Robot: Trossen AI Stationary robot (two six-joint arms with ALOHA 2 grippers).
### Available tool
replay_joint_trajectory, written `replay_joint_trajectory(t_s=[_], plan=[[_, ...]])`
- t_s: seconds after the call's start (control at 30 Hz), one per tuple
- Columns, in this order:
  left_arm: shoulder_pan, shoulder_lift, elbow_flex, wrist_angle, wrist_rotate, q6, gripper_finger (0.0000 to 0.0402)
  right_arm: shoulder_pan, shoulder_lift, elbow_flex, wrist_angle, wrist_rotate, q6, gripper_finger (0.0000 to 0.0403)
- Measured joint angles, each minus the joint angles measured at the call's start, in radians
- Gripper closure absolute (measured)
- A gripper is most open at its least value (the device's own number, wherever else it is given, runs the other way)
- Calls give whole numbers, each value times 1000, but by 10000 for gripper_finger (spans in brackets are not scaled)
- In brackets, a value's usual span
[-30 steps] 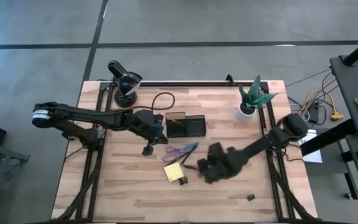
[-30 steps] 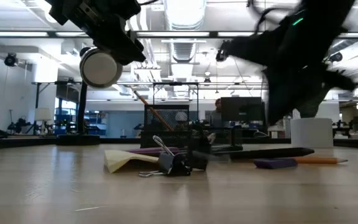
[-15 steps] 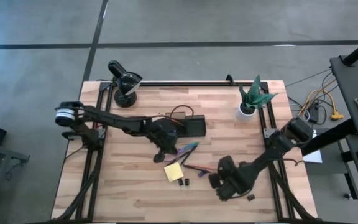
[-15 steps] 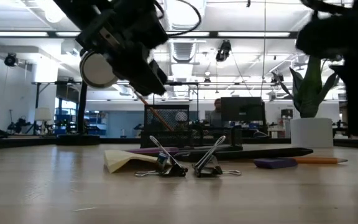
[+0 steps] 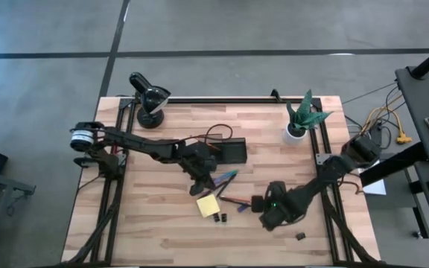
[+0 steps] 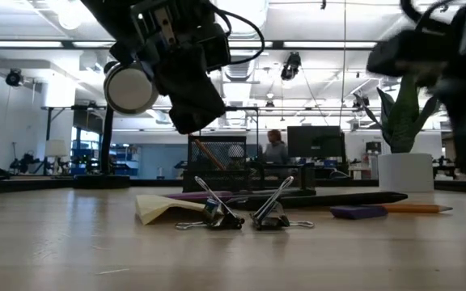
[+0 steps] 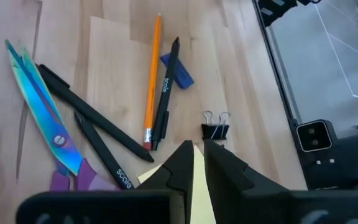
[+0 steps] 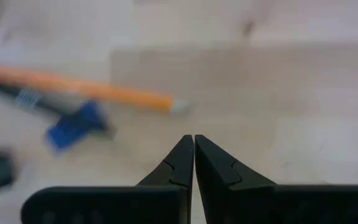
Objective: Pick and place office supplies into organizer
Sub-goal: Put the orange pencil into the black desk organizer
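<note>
**Left claw poised over the sticky pad, supplies fanned just ahead**

The left claw (image 7: 197,155) is being held low over the yellow sticky-note pad (image 5: 208,205), its fingers nearly together and nothing seen between them. Just beyond its tips, a binder clip (image 7: 215,129) is lying on the surface, and past that an orange pencil (image 7: 152,81) and black pens (image 7: 86,112) are lying with their long axes running away from the claw. The purple-handled scissors (image 7: 42,118) are lying to one side. The right claw (image 8: 194,158), shut and empty, is being held near the pencil's other end. Farther back, the organizer (image 5: 226,151) is sitting behind the left arm.
</note>
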Motion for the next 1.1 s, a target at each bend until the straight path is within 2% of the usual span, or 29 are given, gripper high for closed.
replay_joint_trajectory(t_s=[0.23,1.1], plan=[[0,0,-9,-2,-3,5,380,-57,-14,-88,192,-43,-70,394],[0,-2,-11,-1,-17,26,380,-78,-5,-106,183,-35,-112,394]])
